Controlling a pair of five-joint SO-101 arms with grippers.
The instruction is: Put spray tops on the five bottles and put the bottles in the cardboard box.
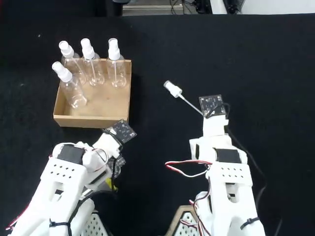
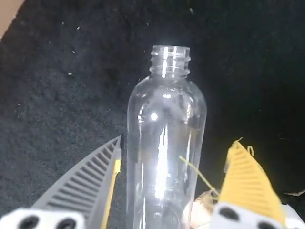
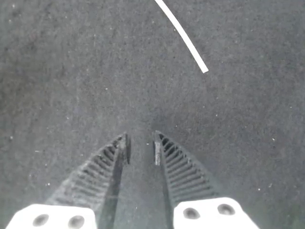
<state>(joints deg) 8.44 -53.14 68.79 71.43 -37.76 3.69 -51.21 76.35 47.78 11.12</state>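
Cardboard box (image 1: 91, 118) on black counter (image 1: 256, 59). Four capped bottles (image 1: 116, 71) inside box, toward its far wall. Left hand (image 2: 176, 140) just beside box's near right corner, open around fifth bottle (image 2: 164, 114), neck bare. Loose spray top (image 1: 173, 89) lies on counter right of box, dip tube trailing away from box. Right hand (image 3: 141, 143) farther right of box, fingers narrow, nothing between.

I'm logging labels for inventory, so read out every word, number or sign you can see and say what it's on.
No readable text.
The open bottle, the four capped bottles and the cardboard box look plain, with no labels.
The small boards on the wrists carry marks too small to read.
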